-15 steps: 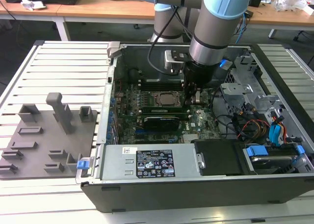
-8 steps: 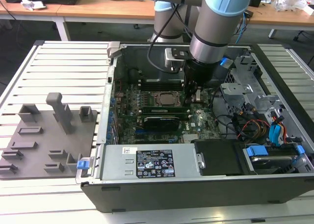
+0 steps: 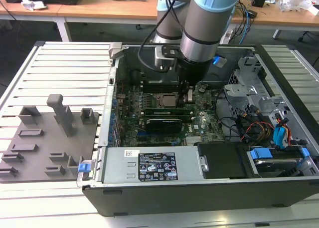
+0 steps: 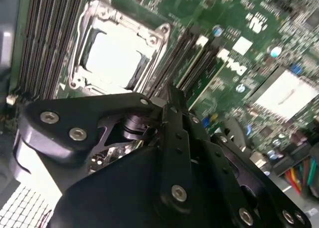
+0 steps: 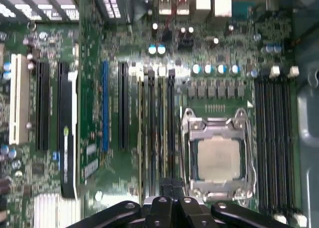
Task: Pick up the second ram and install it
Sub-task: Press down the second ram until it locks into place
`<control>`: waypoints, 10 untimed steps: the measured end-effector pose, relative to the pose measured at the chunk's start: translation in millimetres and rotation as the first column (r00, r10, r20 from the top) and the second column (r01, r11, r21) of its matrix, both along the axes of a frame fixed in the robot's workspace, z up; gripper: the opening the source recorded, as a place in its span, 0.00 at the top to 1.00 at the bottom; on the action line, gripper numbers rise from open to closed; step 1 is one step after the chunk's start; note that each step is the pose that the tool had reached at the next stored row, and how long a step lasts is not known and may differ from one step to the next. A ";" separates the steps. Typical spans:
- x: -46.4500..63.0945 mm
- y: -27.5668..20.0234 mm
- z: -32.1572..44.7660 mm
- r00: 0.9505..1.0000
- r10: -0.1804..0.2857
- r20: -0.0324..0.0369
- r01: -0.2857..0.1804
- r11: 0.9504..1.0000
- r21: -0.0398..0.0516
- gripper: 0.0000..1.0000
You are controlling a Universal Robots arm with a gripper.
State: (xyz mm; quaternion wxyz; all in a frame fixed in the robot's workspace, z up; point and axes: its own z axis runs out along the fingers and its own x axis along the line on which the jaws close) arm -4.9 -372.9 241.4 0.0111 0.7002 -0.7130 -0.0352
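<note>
Claw [image 3: 186,99] down betw. memory slots [image 5: 159,133] beside CPU socket [image 5: 218,157], grip unclear.

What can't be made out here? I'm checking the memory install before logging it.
- Exterior view: the arm and gripper cover part of the memory slots, so seating there is hidden.
- First wrist view: the gripper covers one end of those slots.
- Second wrist view: the gripper's body hides the motherboard beneath it; glare washes out the CPU socket's centre.

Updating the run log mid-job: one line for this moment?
gripper: low over memory slots beside CPU socket | fingers: state unclear | second ram: not confirmed | PC case: open
</note>
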 end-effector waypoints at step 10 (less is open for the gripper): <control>-35.3 0.0 -0.3 1.000 0.000 0.001 0.000 1.000 0.000 0.89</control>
